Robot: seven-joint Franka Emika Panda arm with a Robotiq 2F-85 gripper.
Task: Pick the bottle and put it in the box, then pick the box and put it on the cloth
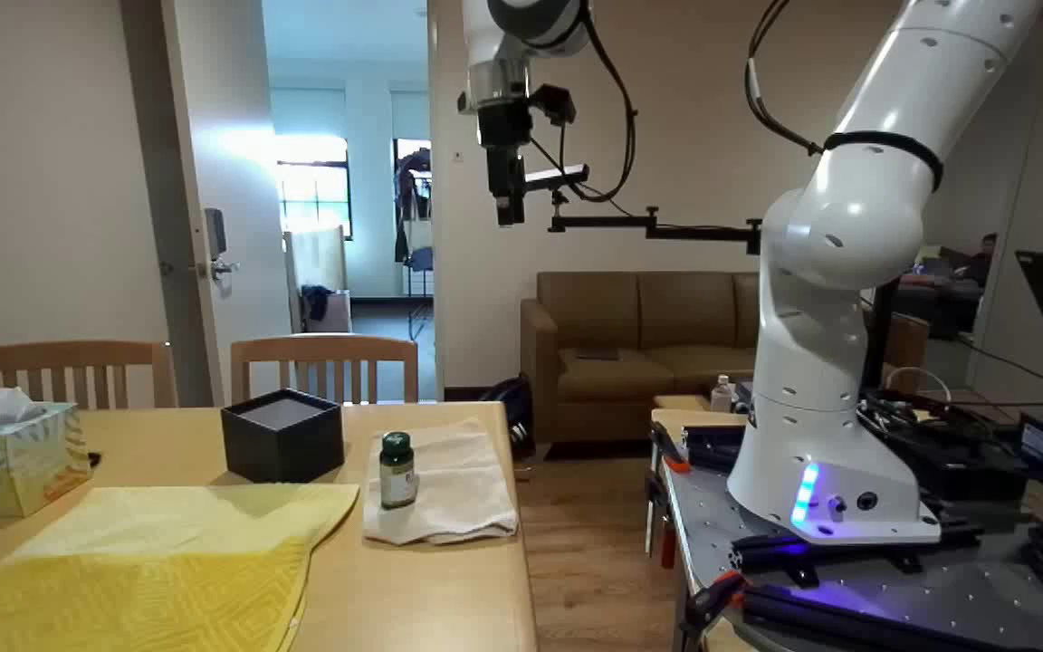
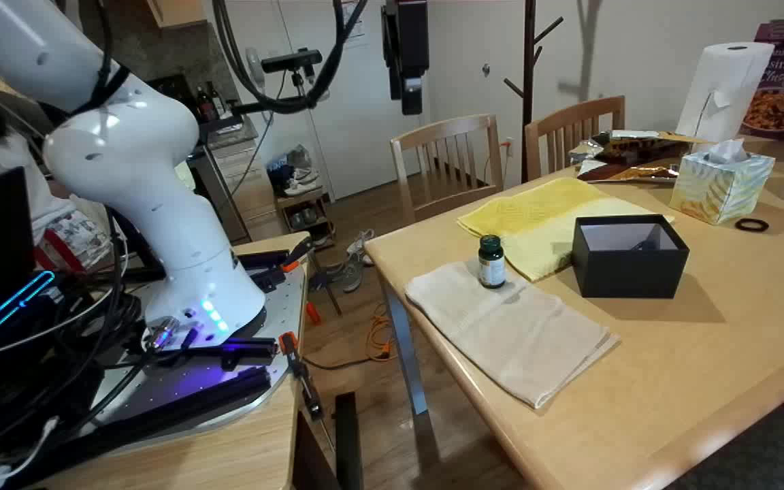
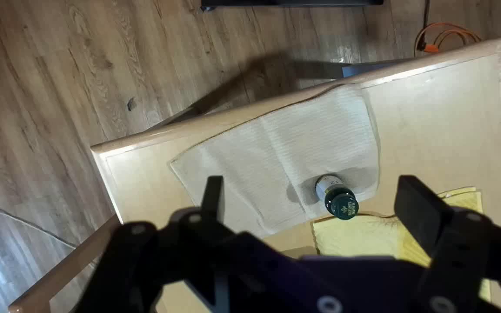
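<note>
While my black gripper (image 3: 311,195) hangs way higher than the light wooden table (image 2: 739,367), its fingers (image 3: 420,208) are spread wide. Checking the wrist view, I've got the small dark bottle (image 3: 336,196) with a green cap and whitish label standing upright on the folded whitish-cream cloth (image 3: 285,161), around 4 o'clock from the cloth's middle. In an exterior view, the squat, open-topped black box (image 2: 627,272) sits at 3 o'clock from the bottle, off the cream cloth. The bright yellow cloth (image 2: 542,224) is just beside that box, can't tell if they touch.
</note>
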